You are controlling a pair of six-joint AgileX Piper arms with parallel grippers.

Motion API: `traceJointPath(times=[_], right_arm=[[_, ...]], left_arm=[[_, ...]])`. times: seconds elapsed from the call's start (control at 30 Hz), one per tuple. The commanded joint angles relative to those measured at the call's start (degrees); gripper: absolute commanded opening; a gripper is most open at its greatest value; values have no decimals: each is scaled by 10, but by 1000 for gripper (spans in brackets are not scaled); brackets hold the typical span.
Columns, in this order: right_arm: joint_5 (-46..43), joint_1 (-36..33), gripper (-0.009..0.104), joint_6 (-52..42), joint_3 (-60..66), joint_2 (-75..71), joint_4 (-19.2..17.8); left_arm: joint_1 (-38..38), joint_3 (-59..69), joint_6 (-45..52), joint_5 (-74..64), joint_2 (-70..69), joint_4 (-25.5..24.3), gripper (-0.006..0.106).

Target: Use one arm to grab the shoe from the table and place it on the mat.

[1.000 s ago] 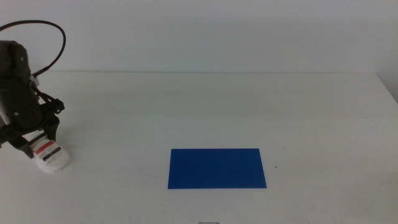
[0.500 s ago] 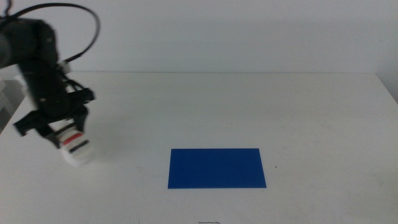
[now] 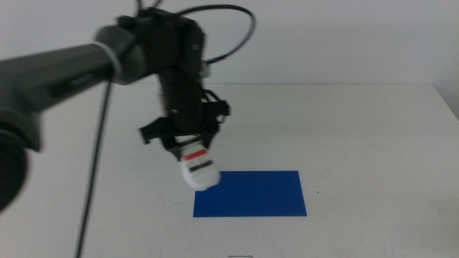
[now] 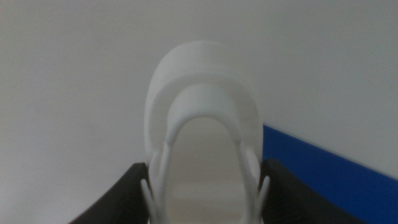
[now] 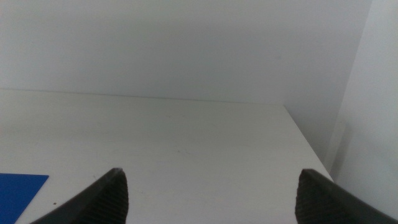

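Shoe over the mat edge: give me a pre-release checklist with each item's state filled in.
1. Grip: the left hand is shut on the shoe, jaws on both its sides in the left wrist view. Ok.
2. Position: in the middle view the shoe only overlaps the far-left corner of the mat, not its middle. Not ok.
3. Height: whether the sole touches the mat. Cannot tell.
4. Landing area: the mat's blue surface shows nothing on it. Ok.
5. Other arm: the right hand is open, facing bare table, away from the work. Ok.
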State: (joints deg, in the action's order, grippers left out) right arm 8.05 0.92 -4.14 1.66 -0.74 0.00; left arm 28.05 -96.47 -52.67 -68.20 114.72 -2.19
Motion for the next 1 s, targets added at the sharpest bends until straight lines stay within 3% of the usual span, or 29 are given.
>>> traceJointPath(times=[0.0, 0.3, 0.4, 0.53, 0.7, 0.83, 0.97], right_arm=[[-43, -1, 94, -2, -11, -11, -5], [-43, -1, 94, -2, -11, -11, -5], [-43, -1, 94, -2, -11, -11, -5], [-43, -1, 94, -2, -11, -11, -5], [-43, -1, 94, -2, -11, -11, -5], [-43, -1, 94, -2, -11, -11, -5], [-43, -1, 94, -2, -11, -11, -5]], left_arm=[[23, -51, -2, -10, -4, -1, 8], [79, -191, 35, -74, 95, 10, 8], [90, -201, 118, -74, 104, 11, 8], [95, -199, 338, -74, 106, 12, 8], [113, -199, 744, -74, 106, 22, 8], [138, -199, 935, -74, 106, 15, 7], [146, -199, 1037, -73, 106, 10, 7]])
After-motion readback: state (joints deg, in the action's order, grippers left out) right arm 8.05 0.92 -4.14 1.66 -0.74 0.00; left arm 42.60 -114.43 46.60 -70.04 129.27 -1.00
